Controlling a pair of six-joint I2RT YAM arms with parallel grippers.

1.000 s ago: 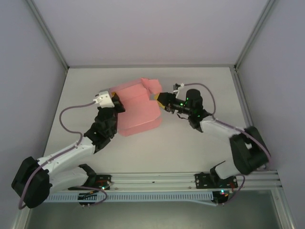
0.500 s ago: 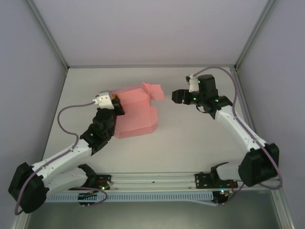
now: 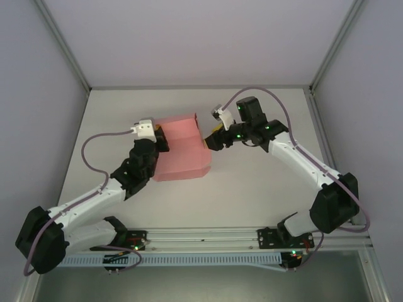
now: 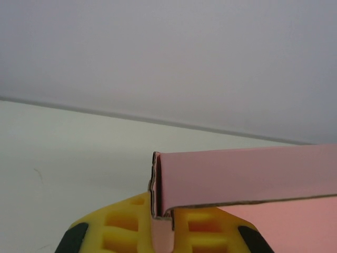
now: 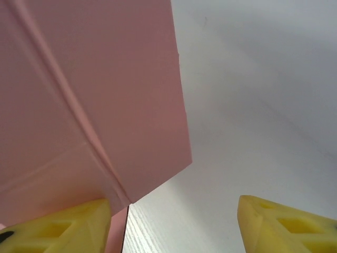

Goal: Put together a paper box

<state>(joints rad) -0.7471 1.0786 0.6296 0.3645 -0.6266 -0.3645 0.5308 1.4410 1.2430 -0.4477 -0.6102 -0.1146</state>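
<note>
The paper box [image 3: 181, 148] is a salmon-pink card sheet, partly folded, held in the air above mid-table by its far-left part. My left gripper [image 3: 160, 139] is shut on its left edge; in the left wrist view the yellow fingers [image 4: 124, 229] pinch a doubled card fold [image 4: 160, 221], and a folded panel [image 4: 247, 176] runs off to the right. My right gripper [image 3: 211, 139] stands open at the box's right edge. In the right wrist view its left finger [image 5: 58, 226] rests against the pink card [image 5: 89, 95], and its right finger [image 5: 287, 224] is apart over bare table.
The white table [image 3: 252, 182] is framed by a metal rail at the back and sides, with grey walls beyond. The arm bases [image 3: 201, 242] sit on the rail at the near edge.
The right gripper swung away to the right and opened, then came back to the box's right edge. The right-hand flap that stuck out is now folded in. The left gripper kept its hold.
</note>
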